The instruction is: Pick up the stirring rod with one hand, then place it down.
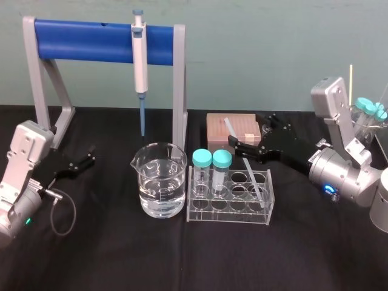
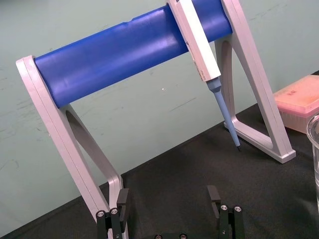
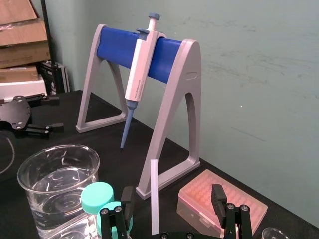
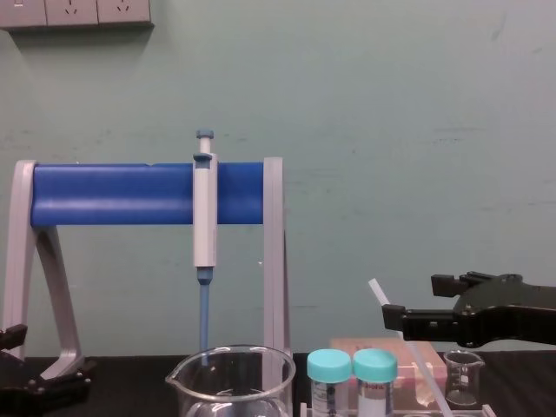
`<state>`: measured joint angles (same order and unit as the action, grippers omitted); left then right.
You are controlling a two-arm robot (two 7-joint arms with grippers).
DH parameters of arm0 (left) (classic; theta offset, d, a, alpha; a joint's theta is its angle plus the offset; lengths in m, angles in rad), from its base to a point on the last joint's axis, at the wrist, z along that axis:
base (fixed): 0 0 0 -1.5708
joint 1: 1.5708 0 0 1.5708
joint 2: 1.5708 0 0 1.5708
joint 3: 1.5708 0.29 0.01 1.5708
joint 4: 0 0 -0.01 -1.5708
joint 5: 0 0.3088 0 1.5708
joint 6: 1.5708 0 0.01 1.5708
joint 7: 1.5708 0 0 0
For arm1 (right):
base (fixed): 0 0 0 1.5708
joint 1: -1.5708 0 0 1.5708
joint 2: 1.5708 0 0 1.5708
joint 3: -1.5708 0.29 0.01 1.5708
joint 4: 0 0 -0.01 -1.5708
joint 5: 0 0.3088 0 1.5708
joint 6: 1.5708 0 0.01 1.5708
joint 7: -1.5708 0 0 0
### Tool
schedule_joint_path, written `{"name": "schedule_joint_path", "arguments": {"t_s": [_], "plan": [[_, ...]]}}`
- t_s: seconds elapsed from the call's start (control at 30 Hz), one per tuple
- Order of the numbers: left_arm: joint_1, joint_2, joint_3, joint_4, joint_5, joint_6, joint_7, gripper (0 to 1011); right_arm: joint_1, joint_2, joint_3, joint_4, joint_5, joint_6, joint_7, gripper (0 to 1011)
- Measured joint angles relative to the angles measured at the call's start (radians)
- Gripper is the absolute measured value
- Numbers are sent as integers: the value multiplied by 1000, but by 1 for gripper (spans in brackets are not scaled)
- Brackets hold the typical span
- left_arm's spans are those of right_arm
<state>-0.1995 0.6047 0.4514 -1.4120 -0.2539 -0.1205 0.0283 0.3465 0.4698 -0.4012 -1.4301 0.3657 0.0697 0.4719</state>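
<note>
The stirring rod [image 1: 253, 177] is a thin translucent white stick leaning in the clear tube rack [image 1: 230, 209], its top end tilted back over the pink tip box [image 1: 233, 127]. My right gripper [image 1: 251, 134] is open and hangs level with the rod's upper part. In the right wrist view the rod [image 3: 154, 196] stands between the two fingers [image 3: 218, 196] with a gap on either side. From the chest, the rod [image 4: 415, 343] slants past the right gripper [image 4: 421, 304]. My left gripper [image 1: 85, 161] rests open at the table's left, beside the stand's foot.
A glass beaker [image 1: 160, 188] of water stands left of the rack. Two teal-capped tubes [image 1: 212, 160] sit in the rack. A blue-and-white pipette [image 1: 140, 57] hangs on the blue-barred stand [image 1: 109, 39]. More capped tubes [image 1: 370, 109] stand at the far right.
</note>
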Motion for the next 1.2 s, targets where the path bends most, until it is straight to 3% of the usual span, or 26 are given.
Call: {"name": "schedule_joint_path", "arguments": {"t_s": [0.5,1.2], "plan": [[0,0,0,0,0,0,0,1000,46,-33,-19,67,-18,6,19,1000],[0,0,0,0,0,0,0,1000,48,-41,-26,77,-27,24,20,1000]]}}
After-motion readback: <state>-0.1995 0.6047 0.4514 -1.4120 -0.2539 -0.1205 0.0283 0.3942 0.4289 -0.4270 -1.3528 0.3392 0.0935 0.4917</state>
